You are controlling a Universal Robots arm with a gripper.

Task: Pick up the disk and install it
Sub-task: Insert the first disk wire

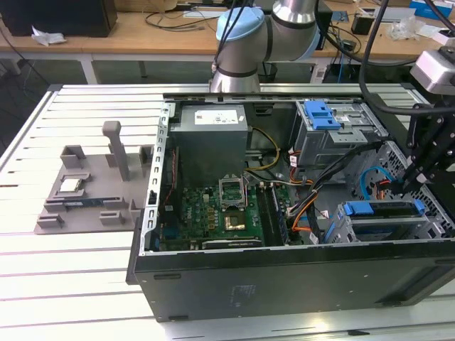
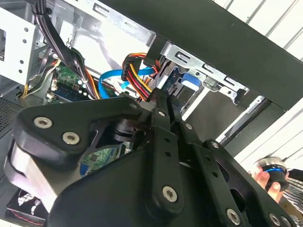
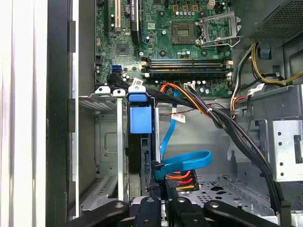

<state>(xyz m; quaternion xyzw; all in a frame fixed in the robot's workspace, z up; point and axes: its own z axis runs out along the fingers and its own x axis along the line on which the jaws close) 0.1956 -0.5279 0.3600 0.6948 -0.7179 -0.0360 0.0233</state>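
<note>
Found the disk [image 1: 382, 211] seemingly already seated on edge in the drive cage [image 1: 335, 229] at lower right of the exterior view, gripper [image 1: 408, 187] close above it, nearly shut; could not tell any hold.

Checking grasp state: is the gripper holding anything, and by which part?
Cannot be told. The gripper sits at the disk in its bay, fingertips hidden among cables.

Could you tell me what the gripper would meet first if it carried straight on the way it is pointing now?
Most likely the disk in its blue bracket, seated on edge in the drive cage. In the first wrist view the gripper points at its near end, beside the cable plug. Depth is unclear, so they may already touch.
</note>
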